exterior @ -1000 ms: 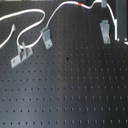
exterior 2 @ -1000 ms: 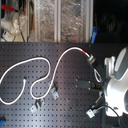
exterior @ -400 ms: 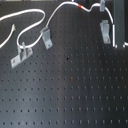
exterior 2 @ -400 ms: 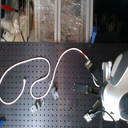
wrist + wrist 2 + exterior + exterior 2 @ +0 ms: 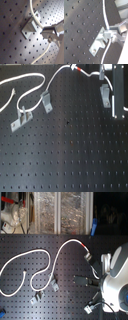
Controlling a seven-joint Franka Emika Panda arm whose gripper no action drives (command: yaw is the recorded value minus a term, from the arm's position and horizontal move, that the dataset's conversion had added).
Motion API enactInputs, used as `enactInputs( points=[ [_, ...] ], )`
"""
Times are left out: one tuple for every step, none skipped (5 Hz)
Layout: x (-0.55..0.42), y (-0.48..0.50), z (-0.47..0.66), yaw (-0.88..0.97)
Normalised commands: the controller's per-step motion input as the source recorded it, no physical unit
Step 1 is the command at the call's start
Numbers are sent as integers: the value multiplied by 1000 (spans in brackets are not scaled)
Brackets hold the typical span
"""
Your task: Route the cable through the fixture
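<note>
With gripper (image 5: 50, 35) clamped on cable (image 5: 45, 53) just beside grey bracket (image 5: 30, 27), jaws pinched on cord: keep cord taut, lower into bracket slot, avoid snagging its edge. Beyond bracket, cable loops across pegboard (image 5: 70, 159), red band (image 5: 83, 242) past it.

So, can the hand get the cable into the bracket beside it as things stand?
Probably yes: in the first wrist view the hand holds the cable right beside the bracket, with only bare board between.
</note>
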Motion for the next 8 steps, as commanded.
enactInputs(
  points=[
    [-95, 502, 257, -77],
    [-4, 42, 242, 3],
    [78, -168, 175, -149],
    [32, -220, 62, -157],
    [0, 0, 19, 0],
    [-326, -86, 332, 286],
    [-311, 11, 275, 377],
    [0, 0, 11, 0]
  ],
)
